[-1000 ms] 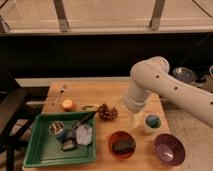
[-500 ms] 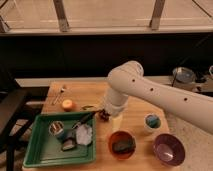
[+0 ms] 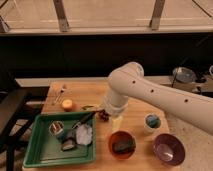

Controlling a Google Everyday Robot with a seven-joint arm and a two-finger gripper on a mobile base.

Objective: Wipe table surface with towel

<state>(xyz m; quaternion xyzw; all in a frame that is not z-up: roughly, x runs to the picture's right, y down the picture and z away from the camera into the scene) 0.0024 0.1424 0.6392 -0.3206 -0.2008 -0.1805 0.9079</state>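
Arm has moved from just right of centre to centre of frame over last second. We see gripper (image 3: 86, 120) now reaching over table just right of green tray's upper right corner, not yet above towel (image 3: 84, 134). Pincer spread wide, holding nothing. Towel lies crumpled in tray's right half, lower left of frame, off table surface (image 3: 85, 93). We judge: approach to grasp, wiping not yet begun.
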